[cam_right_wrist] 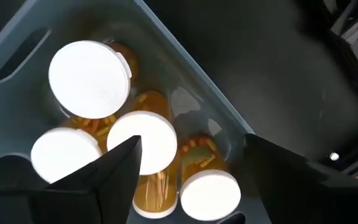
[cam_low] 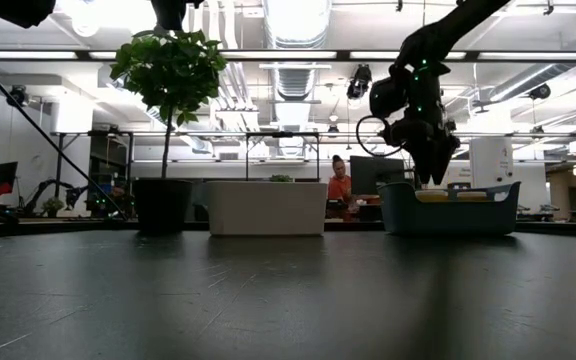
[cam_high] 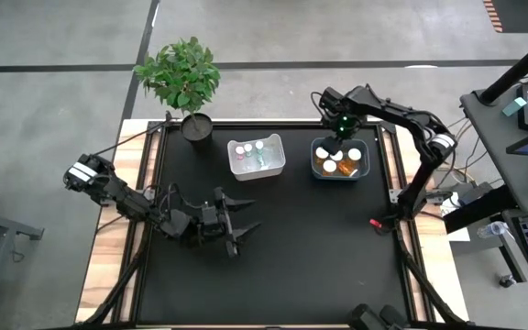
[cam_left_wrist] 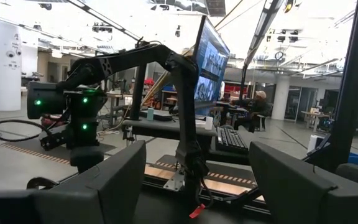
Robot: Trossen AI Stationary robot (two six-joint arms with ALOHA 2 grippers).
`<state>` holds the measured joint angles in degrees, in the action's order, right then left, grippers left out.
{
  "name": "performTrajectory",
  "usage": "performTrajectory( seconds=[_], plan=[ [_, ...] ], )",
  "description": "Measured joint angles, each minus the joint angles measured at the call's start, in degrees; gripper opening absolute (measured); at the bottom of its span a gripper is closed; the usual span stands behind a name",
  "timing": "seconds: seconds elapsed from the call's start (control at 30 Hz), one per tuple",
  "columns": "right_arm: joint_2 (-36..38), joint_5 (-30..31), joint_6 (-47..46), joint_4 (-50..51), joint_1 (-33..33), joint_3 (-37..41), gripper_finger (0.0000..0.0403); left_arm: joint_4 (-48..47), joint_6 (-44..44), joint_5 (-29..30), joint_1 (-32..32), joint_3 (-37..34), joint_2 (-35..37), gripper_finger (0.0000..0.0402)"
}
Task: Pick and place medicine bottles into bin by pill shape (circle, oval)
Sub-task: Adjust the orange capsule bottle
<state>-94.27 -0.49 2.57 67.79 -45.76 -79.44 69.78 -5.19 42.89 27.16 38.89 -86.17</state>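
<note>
From above, my right gripper hangs over the far rim of the grey bin, and the amber medicine bottles lie straight below and a little toward me; the smaller whitish bottles sit in the white bin just beside it. No bottle shows loose on the black table, so I judge my next move is down into the grey bin. My left gripper hangs open above the mat, well apart from both bins and farther off than I am.

At table level my gripper hangs above the grey bin, whose wall hides the bottles.

The left wrist sees only my arm across the table; the bins are cut off.

My own wrist looks straight down: fingers spread wide, holding nothing, four white caps beneath, pill shapes hard to read
</note>
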Motion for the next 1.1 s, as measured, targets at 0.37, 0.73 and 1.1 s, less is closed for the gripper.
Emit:
performTrajectory(
  seconds=[0.37, 0.73, 1.1],
  plan=[
    [7.97, 0.02, -4.70, 2.71, 2.23, 0.12, 0.0257, -0.08, 0.02, 0.02, -0.04, 0.00, 0.00, 0.0270],
    [17.69, 0.01, -8.73, 3.67, 10.51, 4.05, 0.0258, -0.15, 0.42, 0.01, 0.22, 0.00, 0.00, 0.0270],
    [21.88, 0.45, -12.94, 1.62, 12.00, 11.13, 0.0286, -0.11, 0.55, 0.01, 0.50, 0.00, 0.00, 0.0270]
  ],
)
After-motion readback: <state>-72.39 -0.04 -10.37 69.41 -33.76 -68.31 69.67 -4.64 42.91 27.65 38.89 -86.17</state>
